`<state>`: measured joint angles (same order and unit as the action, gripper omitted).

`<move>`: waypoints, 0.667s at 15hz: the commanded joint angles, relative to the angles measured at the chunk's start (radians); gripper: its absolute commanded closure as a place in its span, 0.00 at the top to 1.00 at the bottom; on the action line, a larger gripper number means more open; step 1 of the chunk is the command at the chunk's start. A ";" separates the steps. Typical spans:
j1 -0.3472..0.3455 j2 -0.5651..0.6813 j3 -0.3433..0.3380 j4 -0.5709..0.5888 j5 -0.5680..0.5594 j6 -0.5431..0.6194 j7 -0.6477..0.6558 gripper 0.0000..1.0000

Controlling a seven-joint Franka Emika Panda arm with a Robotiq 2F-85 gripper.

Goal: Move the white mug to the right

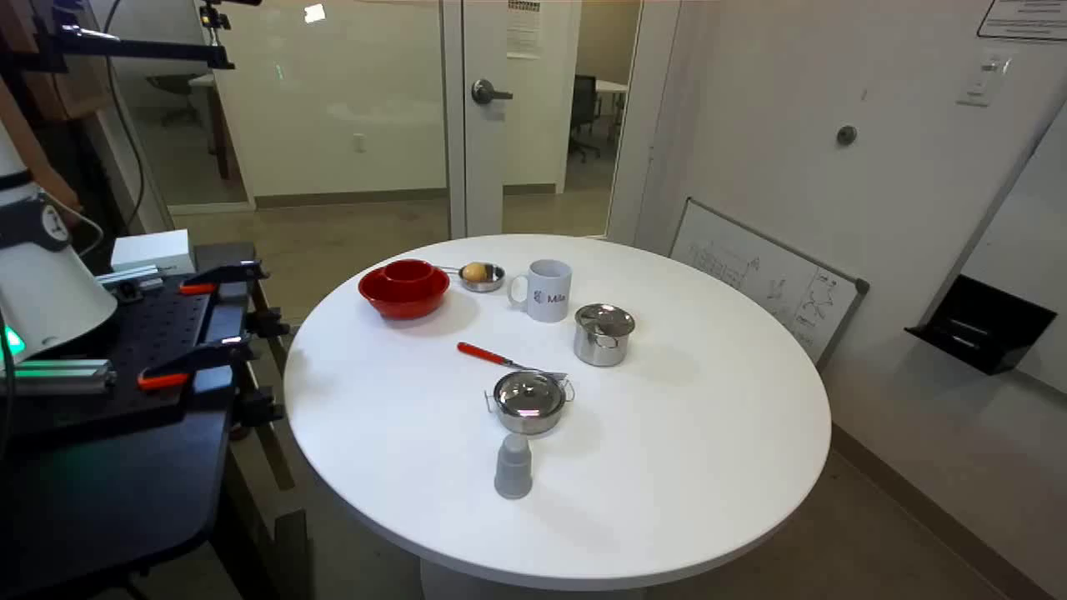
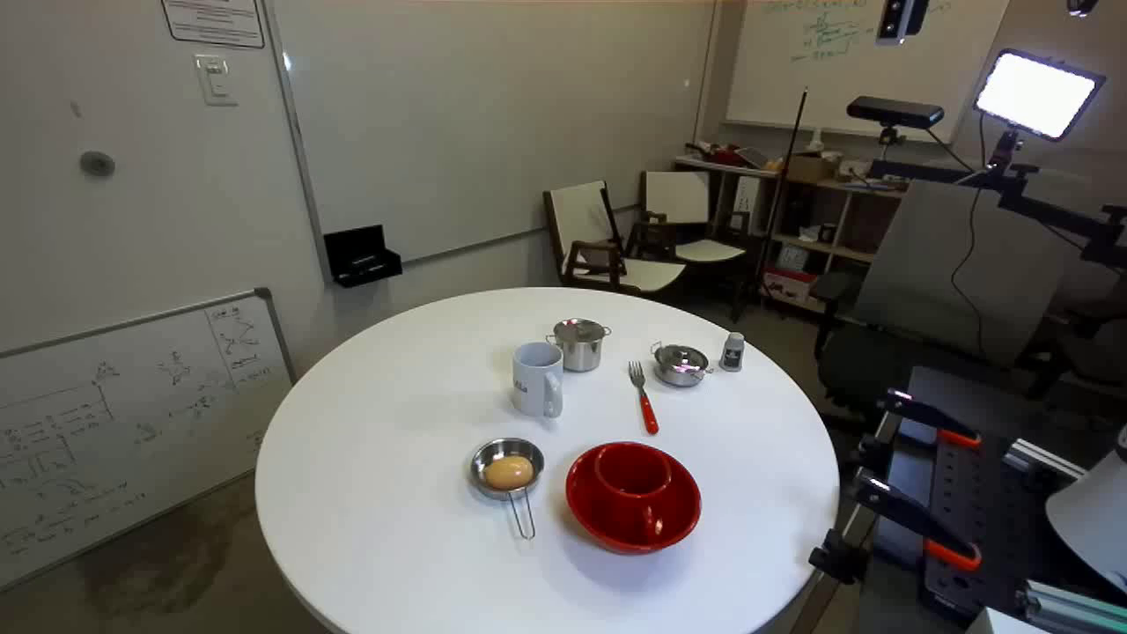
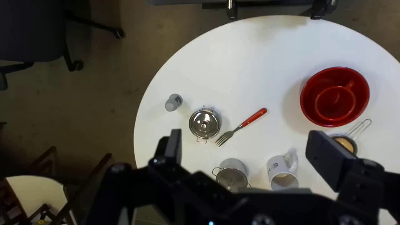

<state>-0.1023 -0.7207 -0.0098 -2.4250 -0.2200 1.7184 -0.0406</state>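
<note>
The white mug [image 1: 548, 292] stands upright on the round white table in both exterior views; it also shows in an exterior view [image 2: 532, 387]. It bears a small dark logo and text. In the wrist view the mug [image 3: 276, 170] is below the gripper, between the fingers but nearer the right finger, its handle pointing up and right; its lower rim is close to the gripper body. My gripper [image 3: 244, 136] is wide open with nothing between the fingers, well above the table. The gripper is out of view in exterior view 1 but shows at the top edge of exterior view 2.
A lidded steel pot [image 1: 602, 337] stands close beside the mug. A steel pan with an egg [image 2: 509, 471], a red bowl holding a red cup [image 2: 607, 528], a fork [image 2: 647, 409], a low lidded pot [image 1: 529, 400] and a grey bottle [image 1: 513, 471] share the table [image 1: 708, 467].
</note>
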 commanded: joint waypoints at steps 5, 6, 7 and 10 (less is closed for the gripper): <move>0.068 0.146 0.028 0.074 0.031 0.085 0.044 1.00; 0.083 0.208 0.045 0.103 0.031 0.139 0.056 1.00; 0.095 0.257 0.057 0.127 0.029 0.193 0.063 1.00; 0.120 0.422 0.089 0.224 0.017 0.311 0.069 1.00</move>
<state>-0.0032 -0.4879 0.0568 -2.3352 -0.2060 1.9623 0.0125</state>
